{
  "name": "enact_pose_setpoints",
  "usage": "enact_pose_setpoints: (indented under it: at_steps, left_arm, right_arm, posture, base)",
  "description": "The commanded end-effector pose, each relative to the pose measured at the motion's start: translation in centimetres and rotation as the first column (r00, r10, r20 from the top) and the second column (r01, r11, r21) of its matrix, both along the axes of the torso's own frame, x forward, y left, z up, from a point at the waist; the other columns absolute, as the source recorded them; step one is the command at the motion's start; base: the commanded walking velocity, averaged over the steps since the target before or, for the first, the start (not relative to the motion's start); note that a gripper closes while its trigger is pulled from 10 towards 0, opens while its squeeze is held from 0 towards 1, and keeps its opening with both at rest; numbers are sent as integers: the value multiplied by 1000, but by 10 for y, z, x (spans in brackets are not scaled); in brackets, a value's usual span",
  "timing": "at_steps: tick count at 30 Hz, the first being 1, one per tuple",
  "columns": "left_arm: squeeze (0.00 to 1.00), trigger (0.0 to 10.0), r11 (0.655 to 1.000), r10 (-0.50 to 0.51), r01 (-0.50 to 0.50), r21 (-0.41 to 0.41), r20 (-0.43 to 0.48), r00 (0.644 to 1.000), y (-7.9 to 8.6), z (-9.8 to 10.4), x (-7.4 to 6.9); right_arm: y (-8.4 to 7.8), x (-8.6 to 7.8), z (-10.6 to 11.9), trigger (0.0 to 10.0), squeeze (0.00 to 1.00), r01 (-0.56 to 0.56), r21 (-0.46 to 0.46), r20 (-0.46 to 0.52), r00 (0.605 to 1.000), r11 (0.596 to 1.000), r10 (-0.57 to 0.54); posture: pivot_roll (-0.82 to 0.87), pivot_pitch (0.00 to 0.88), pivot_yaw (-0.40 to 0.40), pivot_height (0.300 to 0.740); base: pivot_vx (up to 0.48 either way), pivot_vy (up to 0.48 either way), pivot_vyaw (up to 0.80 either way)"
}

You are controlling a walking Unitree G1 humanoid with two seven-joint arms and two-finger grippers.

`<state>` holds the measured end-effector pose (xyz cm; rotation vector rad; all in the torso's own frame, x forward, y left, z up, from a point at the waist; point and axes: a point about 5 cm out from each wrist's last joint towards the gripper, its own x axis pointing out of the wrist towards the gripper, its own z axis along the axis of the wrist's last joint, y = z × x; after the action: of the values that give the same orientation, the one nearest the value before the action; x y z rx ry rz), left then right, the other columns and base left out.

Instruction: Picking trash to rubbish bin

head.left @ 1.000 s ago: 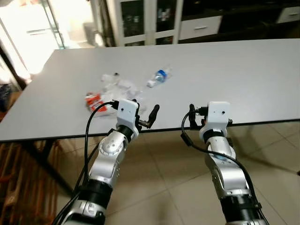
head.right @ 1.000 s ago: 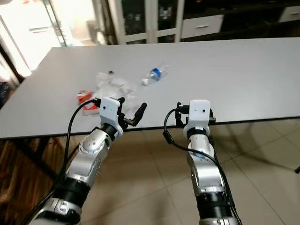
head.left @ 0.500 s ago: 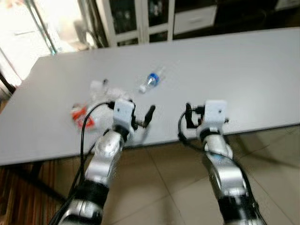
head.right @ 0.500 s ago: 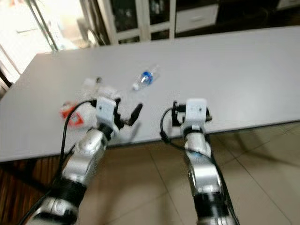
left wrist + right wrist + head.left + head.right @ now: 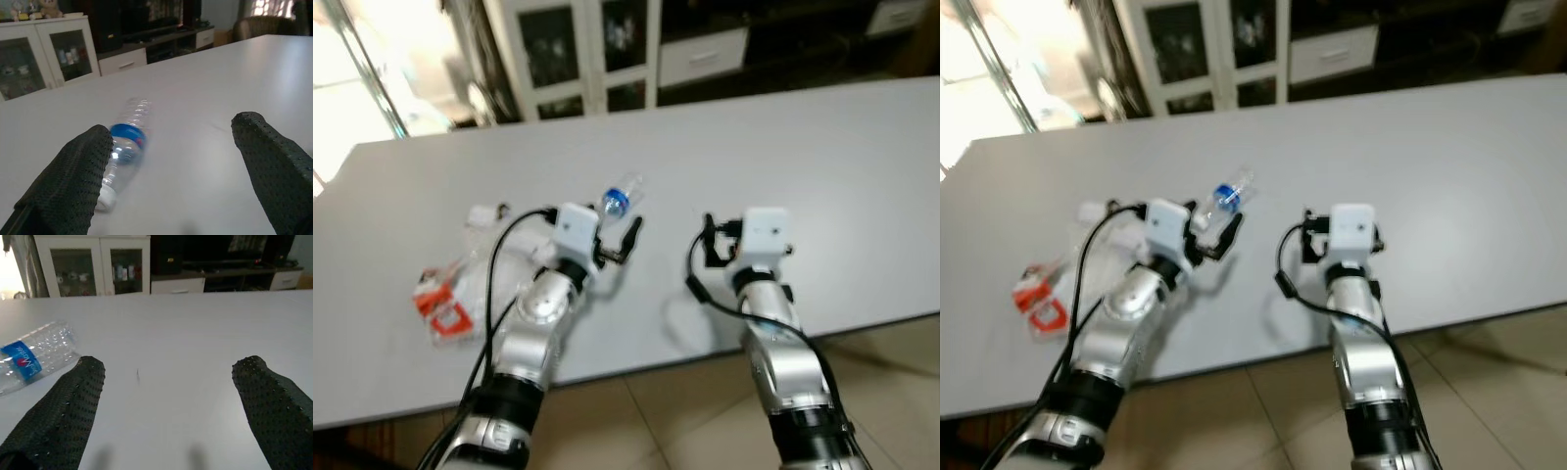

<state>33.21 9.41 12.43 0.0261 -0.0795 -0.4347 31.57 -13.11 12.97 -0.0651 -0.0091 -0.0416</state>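
- Bottle [image 5: 622, 192] as the landmark: a clear plastic one with a blue label, lying on its side on the grey table [image 5: 822, 157], well in from the near edge.
- Left gripper [image 5: 178, 169] hangs just short of the bottle on the robot's side, low over the tabletop, with its two black fingers spread wide. In the left wrist view the bottle's white cap shows between the two fingers, close to the left one.
- Right gripper [image 5: 171, 406] hovers to the right of the bottle, also low and spread wide, holding nothing; the bottle sits off beside one finger.
- Crumpled clear wrappers [image 5: 494, 230] and a red-and-white packet [image 5: 440, 305] lie to the left of the bottle, nearer the table's near edge.
- Step in hand, as I judge it: the reach towards the first piece of trash, with nothing grasped yet.
- Next move likely calls for shifting the left gripper sideways and forward until the bottle lies between its fingers, then closing across the body.
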Motion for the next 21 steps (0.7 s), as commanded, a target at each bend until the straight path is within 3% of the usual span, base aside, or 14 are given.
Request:
enact_pose_setpoints:
  at_steps: [1,21]
  left_arm:
    - [0,10000,1000,-17,17,4,8,1000,-7,2,0]
    - [0,10000,999,27,-27,19,-8,1000,-3,0,2]
  right_arm:
    - [-6,1,2,10000,0,4,-7,3,1000,1000,-4]
    - [2,5,15,10000,0,-138,-76,37,989,988,141]
  posture:
    - [-44,15,47,740]
    - [-45,20,43,740]
  base:
    - [0,0,0]
    - [0,0,0]
